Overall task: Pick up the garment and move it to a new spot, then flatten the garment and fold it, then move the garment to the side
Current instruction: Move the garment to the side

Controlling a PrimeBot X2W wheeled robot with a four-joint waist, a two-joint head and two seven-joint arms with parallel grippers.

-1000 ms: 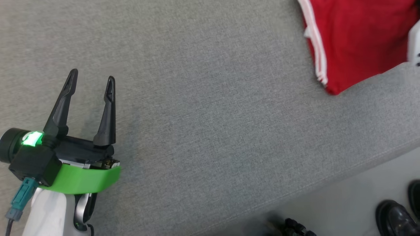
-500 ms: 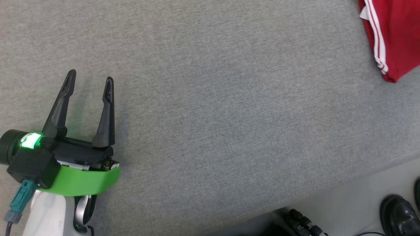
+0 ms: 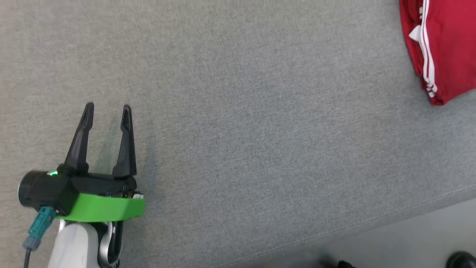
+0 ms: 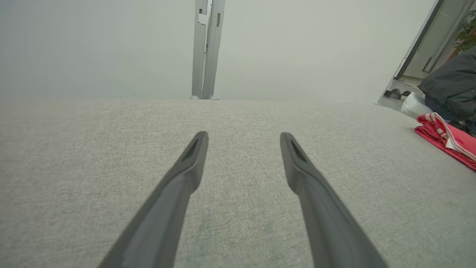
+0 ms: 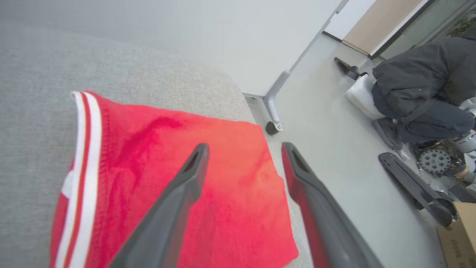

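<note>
Head view: red garment (image 3: 446,44) lies by the cushion (image 3: 260,130) edge. Left gripper (image 3: 108,107) is spread over bare cushion; right gripper (image 5: 244,146) is spread above the garment.

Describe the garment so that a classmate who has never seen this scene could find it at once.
Start at the grey fabric surface and follow it to its right end. There lies the garment, folded flat: bright red with white stripes along one edge, the one red thing against plain grey.
</note>
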